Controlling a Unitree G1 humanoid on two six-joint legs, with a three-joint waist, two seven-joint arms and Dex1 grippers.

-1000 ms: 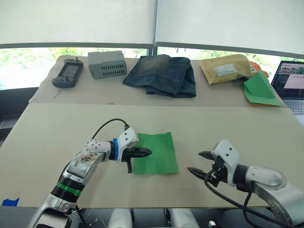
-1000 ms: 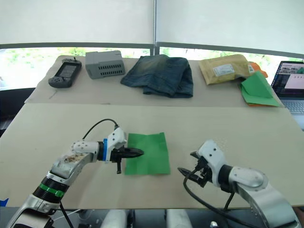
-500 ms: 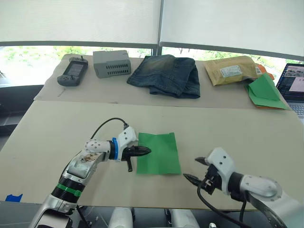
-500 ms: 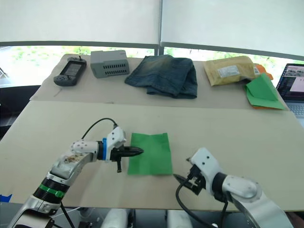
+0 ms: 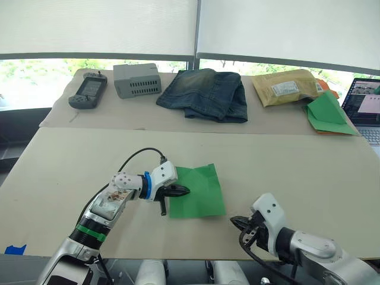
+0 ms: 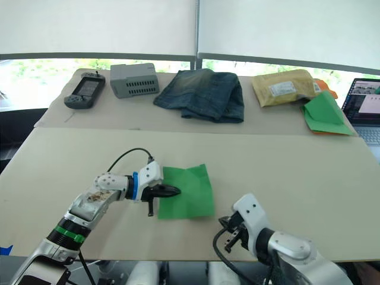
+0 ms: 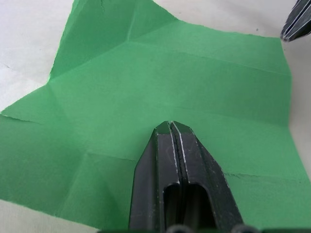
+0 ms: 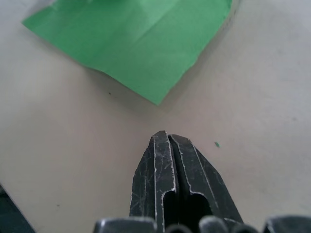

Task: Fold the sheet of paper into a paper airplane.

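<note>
We've got the sheet of paper [image 5: 196, 191] lying flat and creased on the near table [image 5: 309, 172], unfolded. Our left gripper [image 7: 171, 127] is clenched with nothing between its fingers, its tip over the sheet's left part, maybe pressing it, hard to say. Our right gripper [image 8: 167, 138] is clenched empty too, just off the sheet's near right corner.

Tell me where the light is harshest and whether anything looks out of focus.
Eye views: the windows behind the back table are blown out, washing the far edge. Left wrist view: the left claw base blurs, the sheet of paper stays crisp. Right wrist view: the right claw casts little shadow.
</note>
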